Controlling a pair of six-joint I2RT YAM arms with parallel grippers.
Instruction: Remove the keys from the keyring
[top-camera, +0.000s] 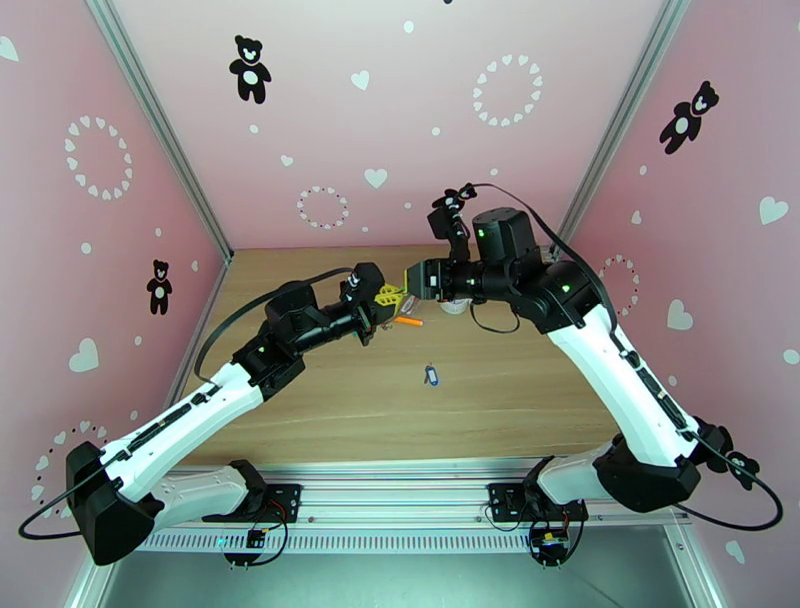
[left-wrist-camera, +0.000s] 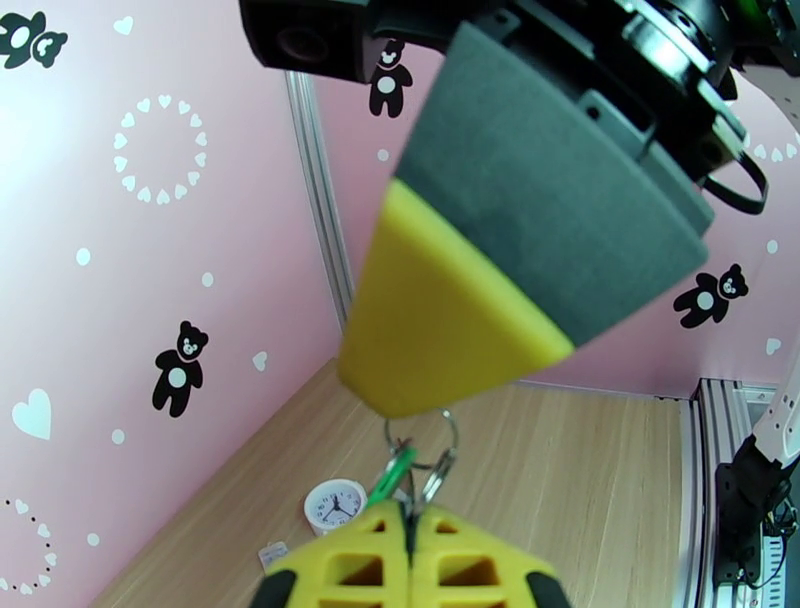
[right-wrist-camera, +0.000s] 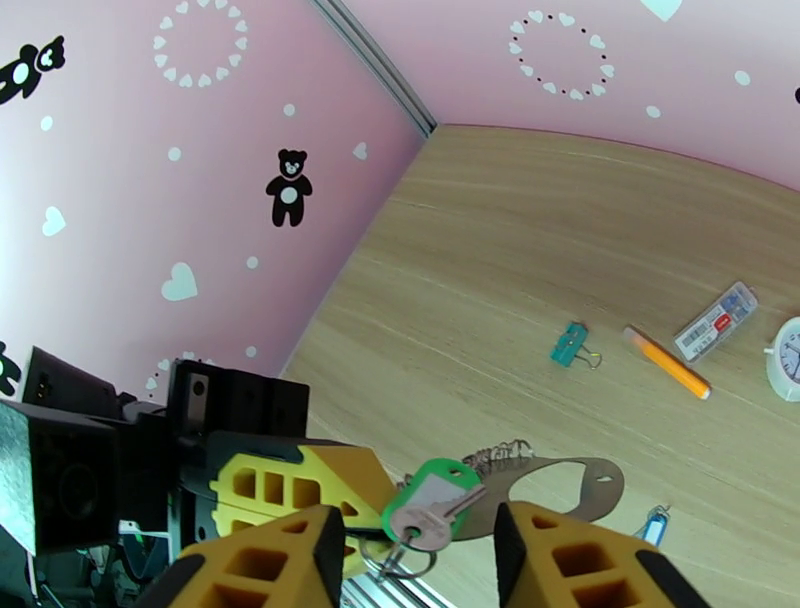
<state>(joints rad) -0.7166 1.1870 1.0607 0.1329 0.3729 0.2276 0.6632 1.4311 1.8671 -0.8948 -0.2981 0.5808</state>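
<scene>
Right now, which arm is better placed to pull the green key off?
Probably right: its open gripper straddles the green key, while the left gripper is shut on the keyring.

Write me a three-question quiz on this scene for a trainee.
1. True or false: the blue key lies loose on the table.
2. What sits between the right gripper's open fingers? A. orange pen B. green key C. clock
3. Is the left gripper open or shut?
Key: 1 true; 2 B; 3 shut.
</scene>
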